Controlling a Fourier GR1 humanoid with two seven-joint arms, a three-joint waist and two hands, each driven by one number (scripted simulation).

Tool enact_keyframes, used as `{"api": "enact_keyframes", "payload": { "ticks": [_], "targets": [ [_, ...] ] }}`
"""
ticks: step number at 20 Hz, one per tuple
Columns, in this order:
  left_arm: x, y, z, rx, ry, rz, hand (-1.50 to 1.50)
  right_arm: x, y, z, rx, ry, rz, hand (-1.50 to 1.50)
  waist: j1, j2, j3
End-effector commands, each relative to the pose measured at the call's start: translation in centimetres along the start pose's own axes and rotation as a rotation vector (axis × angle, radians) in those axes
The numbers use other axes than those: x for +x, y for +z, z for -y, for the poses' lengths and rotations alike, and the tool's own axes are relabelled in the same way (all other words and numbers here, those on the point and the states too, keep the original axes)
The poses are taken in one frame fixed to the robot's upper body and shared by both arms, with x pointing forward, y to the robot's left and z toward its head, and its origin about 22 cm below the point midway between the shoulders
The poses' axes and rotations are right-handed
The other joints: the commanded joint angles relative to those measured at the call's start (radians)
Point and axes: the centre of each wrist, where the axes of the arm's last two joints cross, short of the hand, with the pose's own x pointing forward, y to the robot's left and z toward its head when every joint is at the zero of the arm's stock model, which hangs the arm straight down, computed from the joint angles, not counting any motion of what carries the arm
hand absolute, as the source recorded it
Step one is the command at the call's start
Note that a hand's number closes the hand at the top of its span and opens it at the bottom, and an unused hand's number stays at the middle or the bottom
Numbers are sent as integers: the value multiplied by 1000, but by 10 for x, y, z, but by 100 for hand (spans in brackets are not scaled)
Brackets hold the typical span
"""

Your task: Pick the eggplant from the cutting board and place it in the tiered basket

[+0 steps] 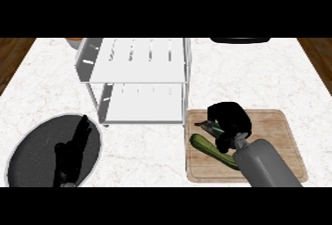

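Right hand (pixel 228 117) curled round eggplant (pixel 213 128) on cutting board (pixel 279 132), w/ cucumber (pixel 211 149) beside.

On the marble counter (pixel 272 83) to my left I see a round dark plate (pixel 39 145) with a pale rim. A green vegetable (pixel 211 149), maybe a cucumber, lies on the board's near side. An orange thing (pixel 75 41) and a black one (pixel 240 40) sit at the far edge.
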Motion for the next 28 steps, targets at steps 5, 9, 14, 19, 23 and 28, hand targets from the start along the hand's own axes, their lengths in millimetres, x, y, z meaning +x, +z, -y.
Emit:
{"api": "enact_keyframes", "payload": {
  "ticks": [5,9,14,19,23,28],
  "targets": [
    [-3,7,3,21,-18,5,0,6,59,46,-262,-377,57,150,-10,-1,3],
    [-6,13,2,3,0,-20,0,21,108,101,-425,-522,151,150,-14,-8,3],
    [-8,1,2,3,-4,-15,0,4,166,150,-594,-403,208,150,-1,3,3],
    [-2,1,13,-15,-11,-15,0,30,193,202,-625,-407,203,150,14,5,2],
    [4,-1,17,-16,-11,13,0,64,183,217,-644,-429,182,150,20,7,2],
    [-9,15,26,-21,-13,-9,0,87,146,244,-632,-453,155,150,27,8,3]
  ]
}}
